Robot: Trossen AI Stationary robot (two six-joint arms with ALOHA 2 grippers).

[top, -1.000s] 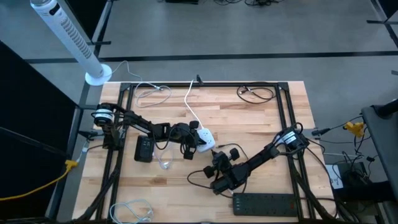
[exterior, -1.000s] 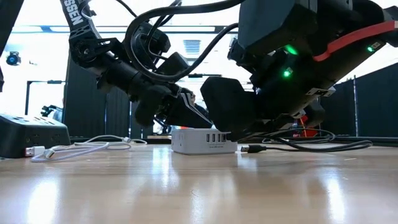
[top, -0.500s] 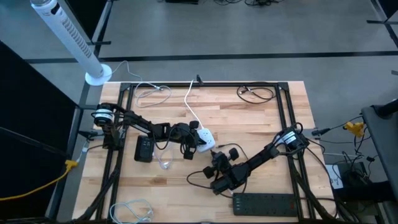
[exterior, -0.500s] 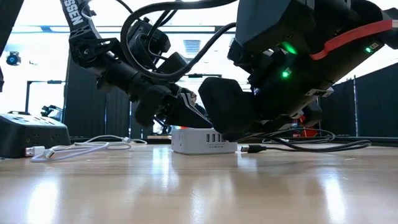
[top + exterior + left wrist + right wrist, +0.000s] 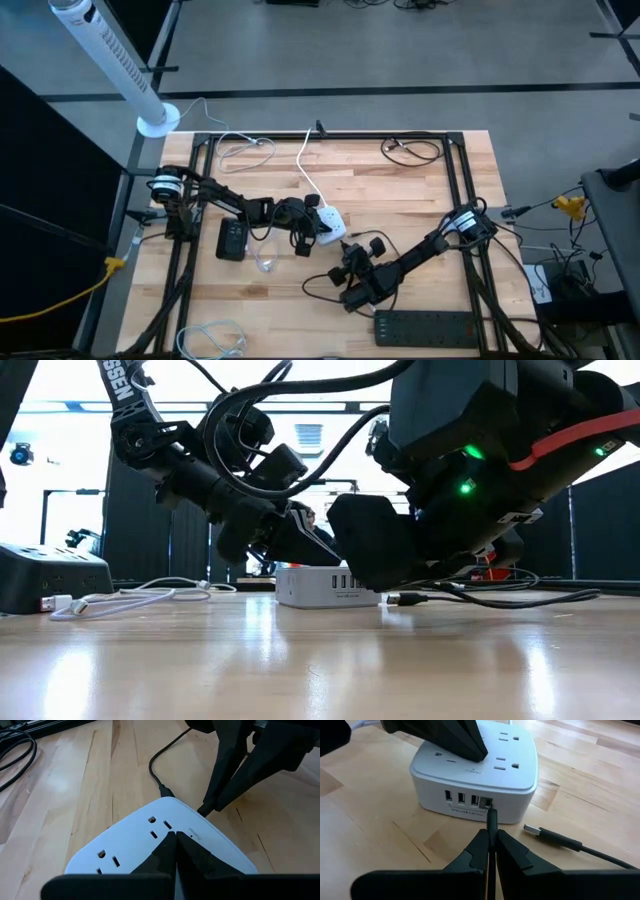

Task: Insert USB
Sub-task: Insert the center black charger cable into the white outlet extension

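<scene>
The insertion itself is the step in hand. The white charging hub sits near the centre of the table, and the left gripper presses its closed fingertips on the hub's top face, apparently steadying it. The right gripper is pinched shut on a thin USB plug whose tip is at the rightmost port, though how deep it sits cannot be told. A second, loose USB cable lies at about four o'clock of the hub. The next move likely calls for a straight push in line with the port while the hub is kept from sliding.
</scene>
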